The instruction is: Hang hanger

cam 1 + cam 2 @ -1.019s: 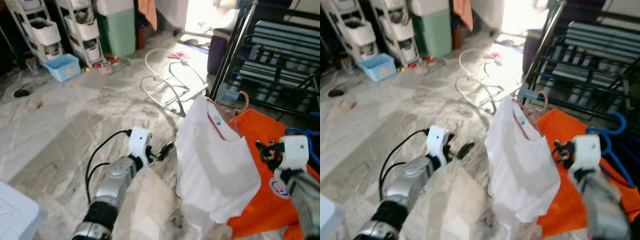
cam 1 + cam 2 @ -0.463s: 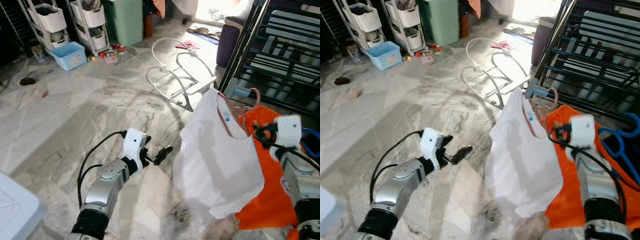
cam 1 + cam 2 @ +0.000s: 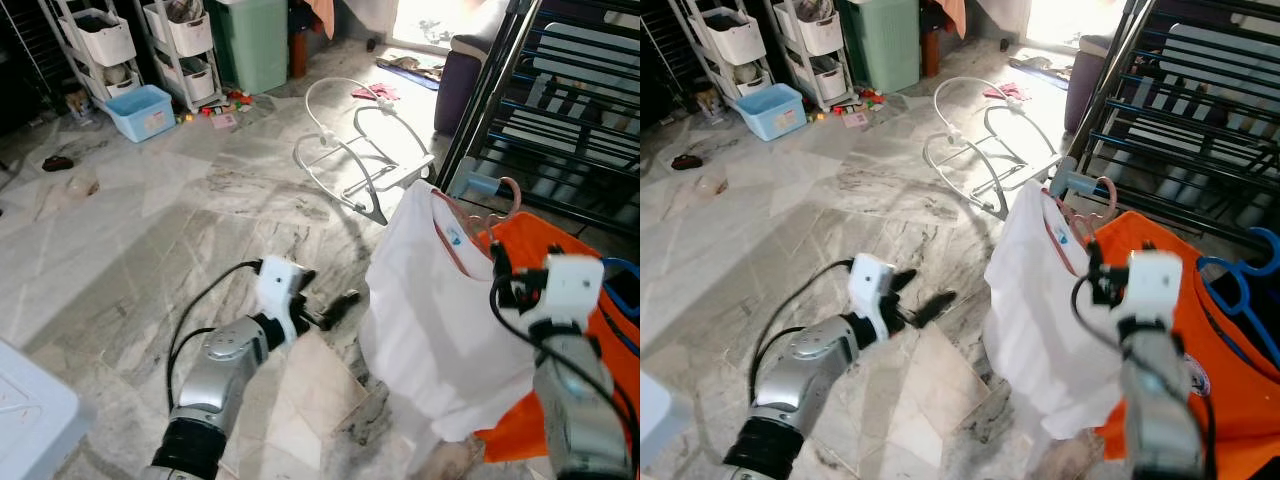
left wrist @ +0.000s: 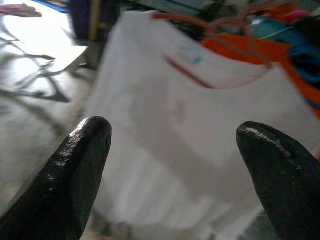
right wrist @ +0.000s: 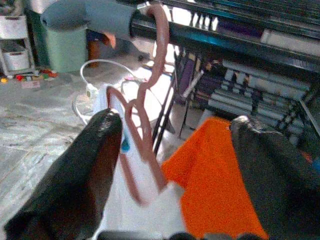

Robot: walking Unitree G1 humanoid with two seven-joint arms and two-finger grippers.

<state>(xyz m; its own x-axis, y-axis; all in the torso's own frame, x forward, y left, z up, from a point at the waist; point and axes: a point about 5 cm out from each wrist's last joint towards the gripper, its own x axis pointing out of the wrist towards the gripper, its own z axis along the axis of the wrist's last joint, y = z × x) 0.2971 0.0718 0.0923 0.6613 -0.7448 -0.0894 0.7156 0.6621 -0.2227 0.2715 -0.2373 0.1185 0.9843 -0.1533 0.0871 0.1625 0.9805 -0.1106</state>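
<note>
Pink hanger (image 5: 150, 95): hooked on your dark rack bar (image 5: 200, 42), carrying white shirt (image 3: 440, 330).
Right gripper (image 5: 170, 150): fingers spread, straddling hanger.
Left gripper (image 4: 170, 150): fingers apart, empty, facing shirt.

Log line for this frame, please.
pink hanger with white shirt: hooked on rack bar | right gripper: open | left gripper: open

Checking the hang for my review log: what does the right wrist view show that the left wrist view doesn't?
Right wrist view: the pink hanger has its hook over the dark rack bar, beside a grey sleeve. Left wrist view: the white shirt front, seen between open fingers. Both: the white shirt and orange garment.
</note>
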